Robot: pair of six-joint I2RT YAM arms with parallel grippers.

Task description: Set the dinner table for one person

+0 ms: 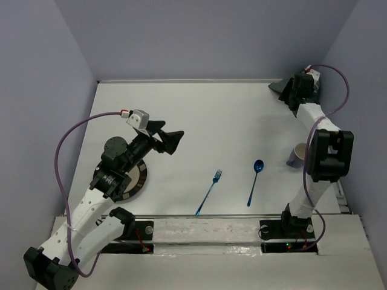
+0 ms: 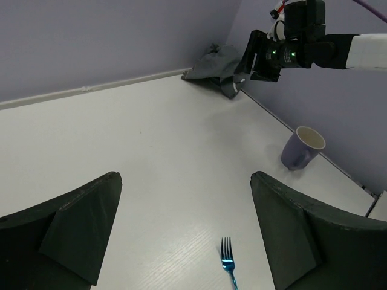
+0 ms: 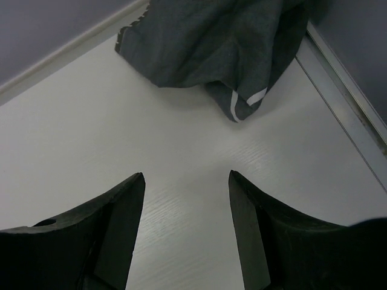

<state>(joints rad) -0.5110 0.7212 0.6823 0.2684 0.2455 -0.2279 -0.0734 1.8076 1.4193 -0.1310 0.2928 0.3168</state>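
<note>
Starting overhead: dinner table [image 1: 199, 115] fills the view, white and flat. Plate [image 1: 138, 179] near left, partly under the left arm. Blue fork [image 1: 208, 193] and blue spoon [image 1: 254, 181] lie near centre, apart from each other. Pale purple cup [image 1: 297, 155] at the right edge. Dark grey placemat [image 1: 278, 89] crumpled in the far right corner. Right gripper [image 1: 285, 93] just beside it. Left gripper [image 1: 171, 140] hangs above bare tabletop, just beyond the plate.

Left wrist view: left jaws spread wide, nothing between them; fork tines below, cup upright at right, the cloth heap and the right arm's head far off.

Right wrist view: right jaws apart, empty, over bare tabletop just short of the cloth, whose pale stripe shows on the nearest fold. No contact.

Judgement: step in hand is fetching the placemat; nothing is laid yet. Next move calls for advancing onto that near fold, closing on it, then carrying it to the near centre and spreading it flat.
</note>
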